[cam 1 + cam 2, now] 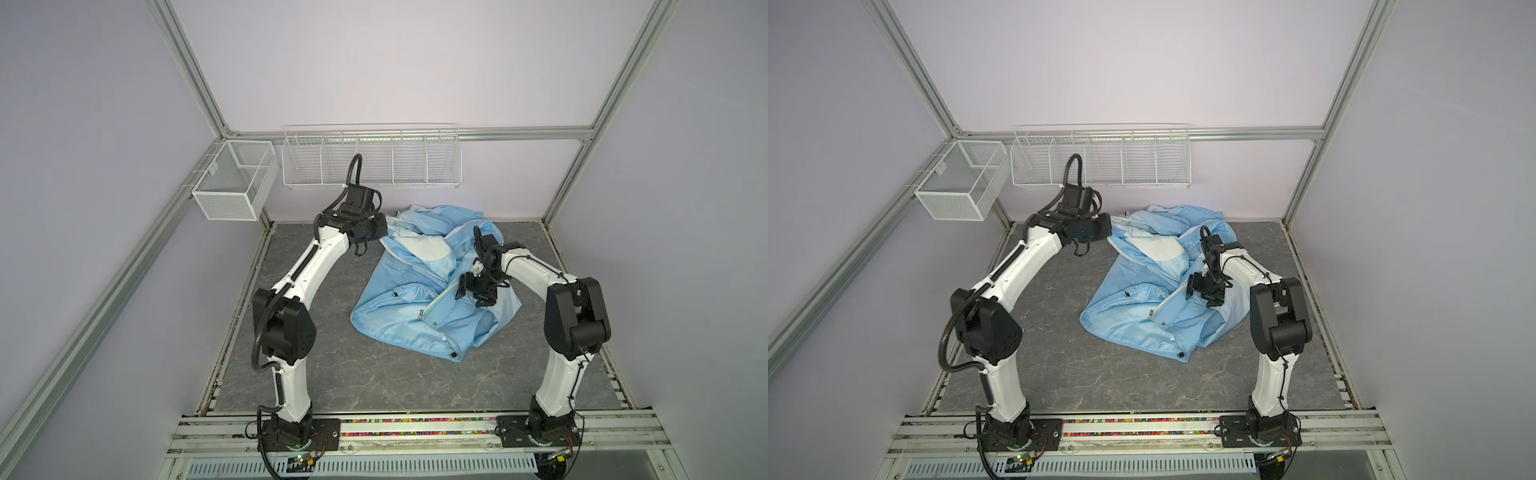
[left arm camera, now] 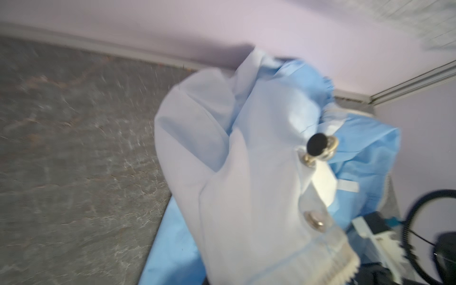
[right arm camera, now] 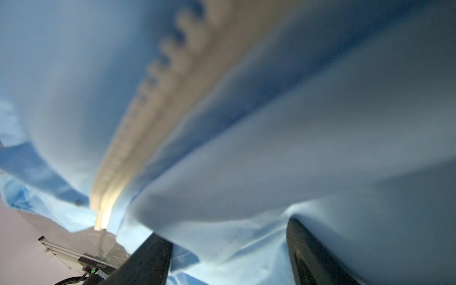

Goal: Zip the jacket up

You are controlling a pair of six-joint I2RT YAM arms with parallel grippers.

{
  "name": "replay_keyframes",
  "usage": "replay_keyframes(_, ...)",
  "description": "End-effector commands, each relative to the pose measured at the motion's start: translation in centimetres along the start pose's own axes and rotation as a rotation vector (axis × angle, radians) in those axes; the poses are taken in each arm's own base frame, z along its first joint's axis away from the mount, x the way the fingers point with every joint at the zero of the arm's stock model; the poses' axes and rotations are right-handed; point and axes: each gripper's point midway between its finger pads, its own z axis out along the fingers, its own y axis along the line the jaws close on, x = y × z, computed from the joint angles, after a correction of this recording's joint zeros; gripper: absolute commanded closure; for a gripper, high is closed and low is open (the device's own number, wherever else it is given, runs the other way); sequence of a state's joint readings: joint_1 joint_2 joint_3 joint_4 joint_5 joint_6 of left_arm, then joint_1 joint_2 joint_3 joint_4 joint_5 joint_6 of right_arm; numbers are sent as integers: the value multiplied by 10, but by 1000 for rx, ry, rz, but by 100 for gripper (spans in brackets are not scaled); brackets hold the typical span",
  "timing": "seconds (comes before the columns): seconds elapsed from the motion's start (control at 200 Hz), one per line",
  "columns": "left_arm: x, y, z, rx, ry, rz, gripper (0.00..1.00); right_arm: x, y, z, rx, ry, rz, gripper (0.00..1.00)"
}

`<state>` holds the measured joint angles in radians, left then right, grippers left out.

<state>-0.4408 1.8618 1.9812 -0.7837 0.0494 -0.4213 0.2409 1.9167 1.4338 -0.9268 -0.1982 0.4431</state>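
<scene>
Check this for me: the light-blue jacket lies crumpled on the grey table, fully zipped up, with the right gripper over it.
Wrong on the zip: the jacket is unzipped. Both top views show its front open, pale lining exposed and the white zipper halves apart. The rest stands: it lies crumpled on the grey table with the right gripper over it.

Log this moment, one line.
left gripper: shut on thin light-blue fabric jacket | right gripper: open, at white zipper | state: unzipped
</scene>
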Motion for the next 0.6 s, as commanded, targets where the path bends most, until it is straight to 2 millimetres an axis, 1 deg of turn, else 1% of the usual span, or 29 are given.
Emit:
replay_keyframes(0.0,-34,-7,-76,-25,-115,33,100,5,-30,2,102,37,-12,26)
replay_keyframes(0.035,-39,-9,-89,-26,-130,31,100,6,-32,1,111,37,-19,26)
replay_keyframes(0.045,-40,-9,-92,-25,-132,31,100,1,-41,-1,114,31,4,26)
replay_keyframes(0.065,-42,-10,-98,-25,-138,29,100,0,-45,-2,121,29,6,26)
replay_keyframes(0.1,-45,-12,-106,-23,-143,28,100,-1,-48,-4,133,25,4,25)
replay_keyframes(0.145,-46,-13,-111,-26,-144,27,100,-3,-52,-7,144,22,4,25)
replay_keyframes(0.24,-42,-10,-108,-42,-118,25,100,-7,-50,-18,140,-3,-10,25)
replay_keyframes(0.285,-40,-6,-105,-59,-106,18,100,-10,-47,-28,137,-27,-18,24)
replay_keyframes(0.34,-39,-5,-102,-68,-97,14,100,-14,-39,-43,116,-70,-36,24)
replay_keyframes(0.41,-41,-3,-100,-81,-99,5,100,-18,-19,-68,48,-159,-89,24)
replay_keyframes(0.425,-41,-3,-100,-81,-98,5,100,-19,-11,-75,25,-187,-116,25)
replay_keyframes(0.44,-42,-3,-100,-80,-101,4,100,-19,-7,-79,13,-202,-129,25)
replay_keyframes(0.45,-42,-3,-100,-82,-101,3,100,-19,0,-85,-5,-223,-157,25)
replay_keyframes(0.465,-43,-3,-100,-81,-103,1,100,-18,4,-88,-14,-235,-171,26)
replay_keyframes(0.47,-44,-3,-101,-81,-103,1,100,-18,6,-93,-22,-246,-181,26)
replay_keyframes(0.475,-44,-3,-100,-81,-103,0,100,-15,11,-93,-26,-247,-199,26)
replay_keyframes(0.48,-44,-3,-100,-81,-103,0,100,-15,11,-93,-26,-247,-199,26)
replay_keyframes(0.495,-45,-3,-101,-81,-105,-2,100,-16,27,-99,-52,-286,-253,26)
replay_keyframes(0.5,-45,-2,-101,-81,-104,-2,100,-16,27,-99,-52,-286,-253,26)
replay_keyframes(0.505,-45,-2,-100,-82,-104,-2,100,-15,32,-102,-61,-299,-274,25)
replay_keyframes(0.52,-46,-2,-100,-83,-104,-3,100,-13,37,-105,-69,-308,-296,25)
replay_keyframes(0.54,-47,-1,-100,-84,-104,-5,100,-10,48,-110,-86,-326,-338,25)
replay_keyframes(0.545,-47,-1,-100,-84,-105,-6,100,-8,53,-112,-95,-333,-358,25)
replay_keyframes(0.555,-48,-1,-99,-84,-104,-7,100,-7,56,-112,-100,-336,-368,25)
replay_keyframes(0.595,-50,0,-99,-85,-104,-12,100,3,78,-116,-140,-349,-448,26)
